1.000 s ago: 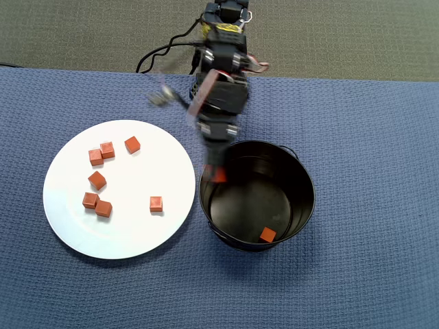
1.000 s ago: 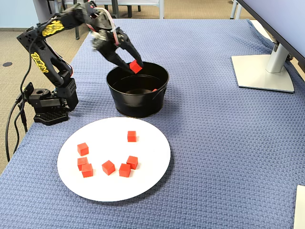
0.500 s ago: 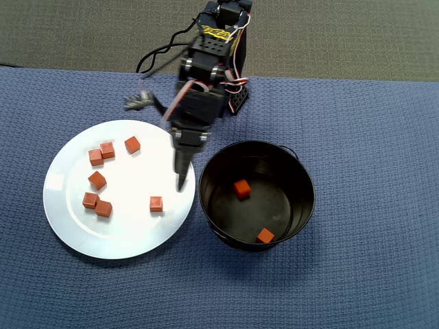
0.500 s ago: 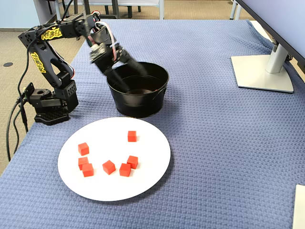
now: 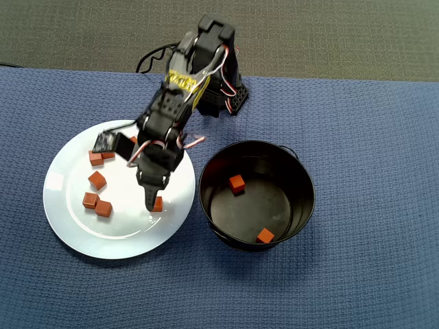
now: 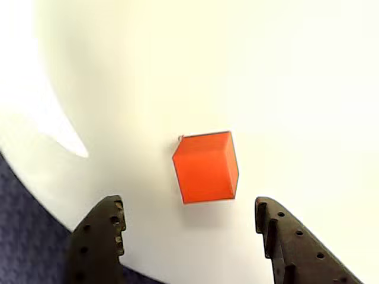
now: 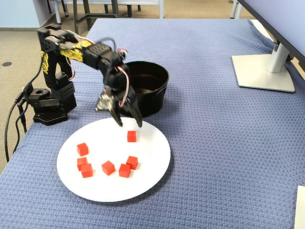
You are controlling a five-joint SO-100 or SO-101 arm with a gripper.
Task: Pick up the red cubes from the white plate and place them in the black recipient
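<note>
My gripper [image 7: 129, 125] hangs open just above a lone red cube [image 7: 131, 136] on the near-pot side of the white plate [image 7: 143, 176]. In the wrist view that cube [image 6: 206, 167] lies on the plate slightly ahead of the gap between my spread fingers [image 6: 100, 236], untouched. In the overhead view my gripper [image 5: 151, 203] partly covers this cube [image 5: 158, 203]. Several more red cubes [image 7: 108, 167] lie grouped on the plate's left part [image 5: 97, 180]. The black recipient [image 5: 254, 212] stands right of the plate and holds two red cubes [image 5: 236, 184], [image 5: 265, 236].
The arm's base [image 7: 47, 102] with its cables sits at the blue cloth's edge, left of the pot in the fixed view. A monitor stand [image 7: 264, 71] is at the far right. Carpet floor [image 5: 343, 34] lies beyond the table edge.
The cube held over the pot a second ago has dropped into it. My arm swung from the pot over to the plate and lowered, open, above the lone cube.
</note>
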